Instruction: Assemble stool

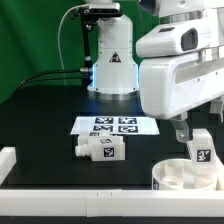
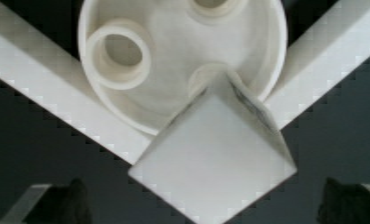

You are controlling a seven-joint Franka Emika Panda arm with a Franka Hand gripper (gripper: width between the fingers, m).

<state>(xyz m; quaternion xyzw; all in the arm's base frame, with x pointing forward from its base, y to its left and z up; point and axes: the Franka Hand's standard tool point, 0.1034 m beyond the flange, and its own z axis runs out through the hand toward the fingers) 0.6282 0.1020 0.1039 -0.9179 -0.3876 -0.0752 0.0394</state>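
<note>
My claw (image 1: pixel 196 133) hangs wide open, gripping nothing, just above the leg (image 1: pixel 201 152) standing in the seat (image 1: pixel 187 178) at the near right corner; if its peg sits shallow, a brushing finger could tip it out.

My work surface is a black table (image 1: pixel 40 120), matte and dark across its whole bare stretch. A green wall (image 1: pixel 30 35) stands behind it, from nine o'clock up to about eleven. White border rails (image 1: pixel 70 190) run along the table's edge at six o'clock, with a corner piece at eight. The marker board (image 1: pixel 112 126) lies flat near the centre. Light falls evenly, with a bluish glow at twelve o'clock.
</note>
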